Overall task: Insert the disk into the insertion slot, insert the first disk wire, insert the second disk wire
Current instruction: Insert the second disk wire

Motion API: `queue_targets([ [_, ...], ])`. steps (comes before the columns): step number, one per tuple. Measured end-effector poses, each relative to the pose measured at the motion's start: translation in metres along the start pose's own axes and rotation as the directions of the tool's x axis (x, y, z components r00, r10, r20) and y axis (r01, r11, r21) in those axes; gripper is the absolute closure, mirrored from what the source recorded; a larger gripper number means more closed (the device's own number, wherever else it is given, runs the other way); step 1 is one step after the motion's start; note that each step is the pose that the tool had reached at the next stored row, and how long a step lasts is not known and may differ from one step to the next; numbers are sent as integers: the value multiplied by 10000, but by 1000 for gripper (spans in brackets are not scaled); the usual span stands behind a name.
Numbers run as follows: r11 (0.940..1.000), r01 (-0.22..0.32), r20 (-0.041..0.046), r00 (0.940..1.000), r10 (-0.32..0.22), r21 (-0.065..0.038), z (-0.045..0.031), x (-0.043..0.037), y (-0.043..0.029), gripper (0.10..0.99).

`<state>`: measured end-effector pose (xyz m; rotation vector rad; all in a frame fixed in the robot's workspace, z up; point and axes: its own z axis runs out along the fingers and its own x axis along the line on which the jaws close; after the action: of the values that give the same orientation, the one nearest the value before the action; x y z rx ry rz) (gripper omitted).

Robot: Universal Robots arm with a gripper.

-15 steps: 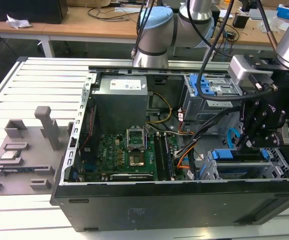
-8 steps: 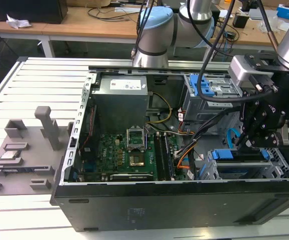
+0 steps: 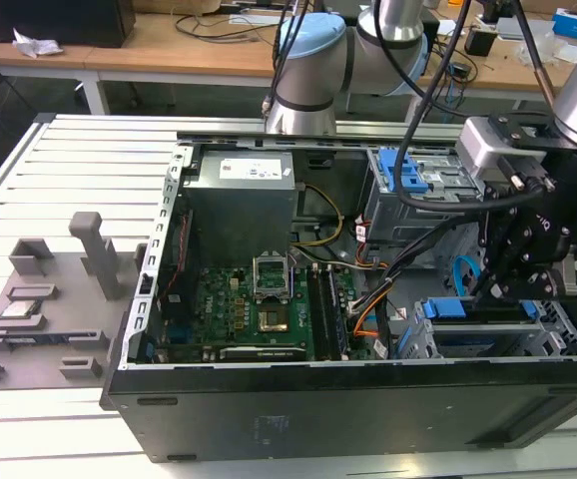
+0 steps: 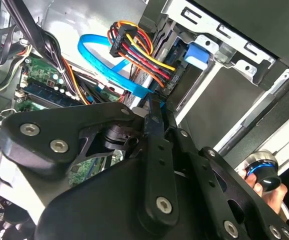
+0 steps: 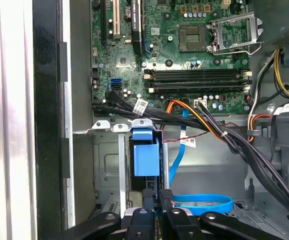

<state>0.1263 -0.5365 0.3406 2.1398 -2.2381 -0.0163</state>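
The disk [image 3: 446, 308] lies in the insertion slot [image 3: 570, 325], a silver-grey cage at the open case's near corner on the exterior view's right. The end of its blue carrier [image 5: 146, 155] sticks out of the cage [image 5: 107, 165]. My gripper [image 3: 496, 289] hovers at the disk's other end. Its black fingers [image 4: 154, 130] are shut on the plug end of the second disk wire [image 4: 102, 65], a light-blue flat cable that loops beside them [image 5: 204, 200]. An orange, red, yellow and black wire bundle [image 4: 144, 55] runs to the disk's back edge beside my fingertips.
The motherboard [image 3: 259, 299] fills the case floor, with the power supply [image 3: 244, 195] behind it. A taller cage with a blue latch [image 3: 413, 175] stands behind my arm. Thick black cables [image 5: 184, 122] cross above the slot. A grey fixture plate [image 3: 49, 299] lies at the exterior view's left.
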Motion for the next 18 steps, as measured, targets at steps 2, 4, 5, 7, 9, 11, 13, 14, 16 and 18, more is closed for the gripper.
queue_targets([
  [2,10000,1,-4,10000,-1,1,2,0,0,925],
  [4,10000,1,-4,10000,-1,2,3,0,0,925],
  [5,10000,2,-5,10000,-2,1,3,0,0,851],
  [7,10000,1,-4,10000,-1,1,-18,0,0,851],
  [9,10000,2,-5,10000,-2,1,-108,-1,4,851],
  [11,10000,1,-3,10000,-1,1,-221,-36,10,867],
  [13,10000,2,-6,10000,-2,1,-242,-55,12,980],
  [14,10000,2,-7,10000,-2,1,-264,-75,14,980],
  [16,10000,2,-4,10000,-2,1,-272,-77,14,980],
  [18,10000,2,-4,10000,-2,1,-272,-77,14,980],
])
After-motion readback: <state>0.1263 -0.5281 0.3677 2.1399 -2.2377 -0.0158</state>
